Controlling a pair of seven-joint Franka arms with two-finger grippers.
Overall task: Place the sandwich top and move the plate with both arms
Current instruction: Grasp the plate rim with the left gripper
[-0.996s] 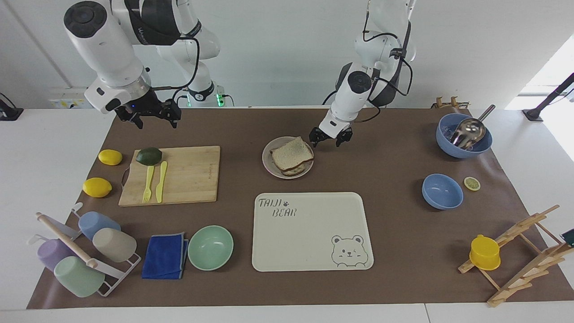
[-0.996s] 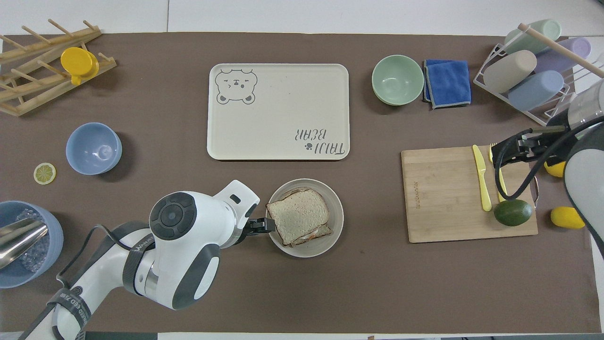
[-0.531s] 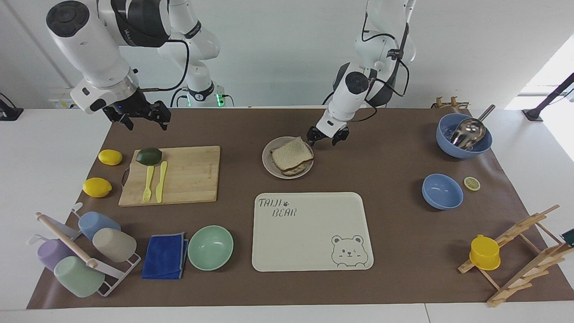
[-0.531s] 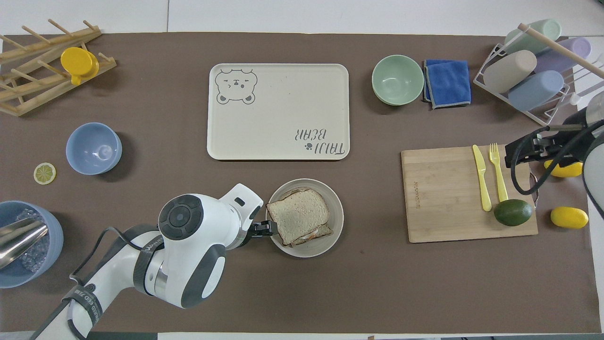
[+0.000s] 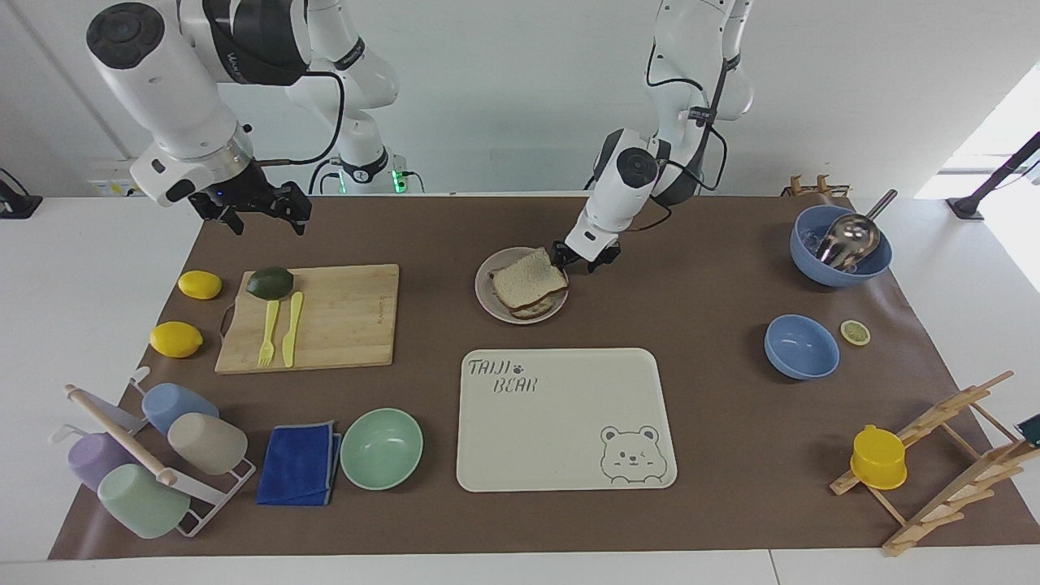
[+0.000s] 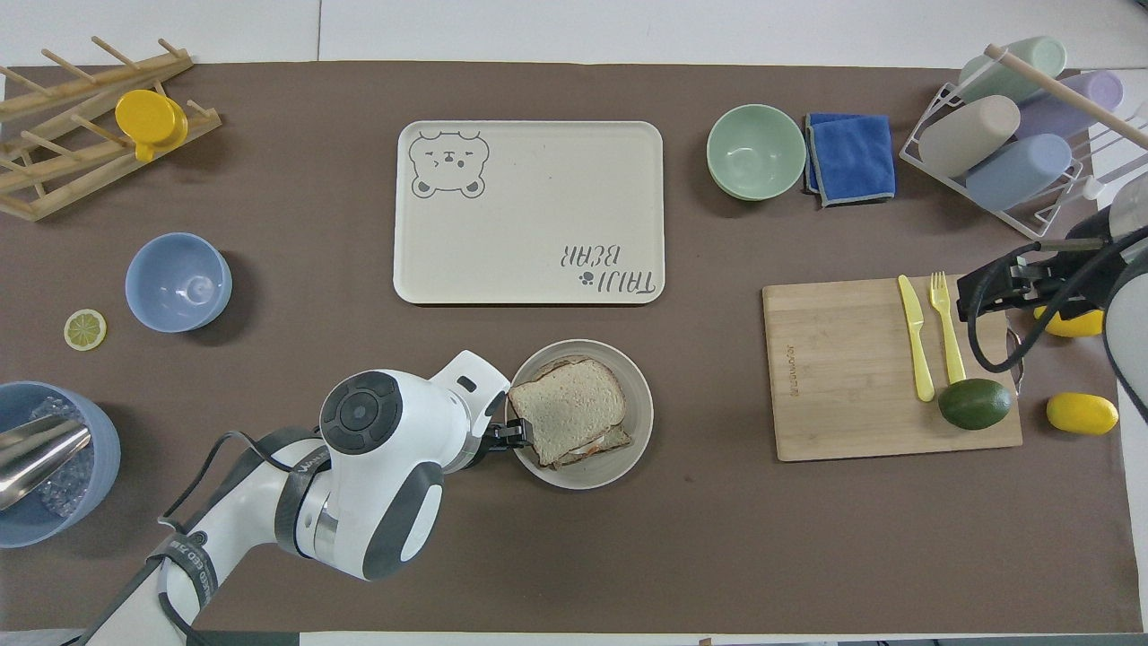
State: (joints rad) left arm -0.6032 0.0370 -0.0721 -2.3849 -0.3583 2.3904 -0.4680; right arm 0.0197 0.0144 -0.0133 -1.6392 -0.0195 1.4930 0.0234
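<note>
The sandwich top (image 5: 529,277) (image 6: 567,408), a pale speckled bread slice, lies on a lower slice on the round beige plate (image 5: 487,290) (image 6: 639,395). That plate sits between the robots and the cream tray. My left gripper (image 5: 578,262) (image 6: 516,434) is low at the plate's rim on the side toward the left arm's end. It is open, its fingers a little apart, with nothing held. My right gripper (image 5: 262,218) (image 6: 973,292) hangs open and empty in the air over the cutting board's edge at the right arm's end.
The cream bear tray (image 5: 566,419) lies just farther from the robots than the plate. A wooden cutting board (image 5: 310,317) carries a yellow knife and fork and an avocado (image 5: 270,283), with two lemons beside it. Two blue bowls (image 5: 801,346), a green bowl (image 5: 381,448), a cloth and racks ring the table.
My left gripper has slid in to the plate's rim and its fingers have narrowed. My right gripper drifted a little toward the right arm's end, then held still.
</note>
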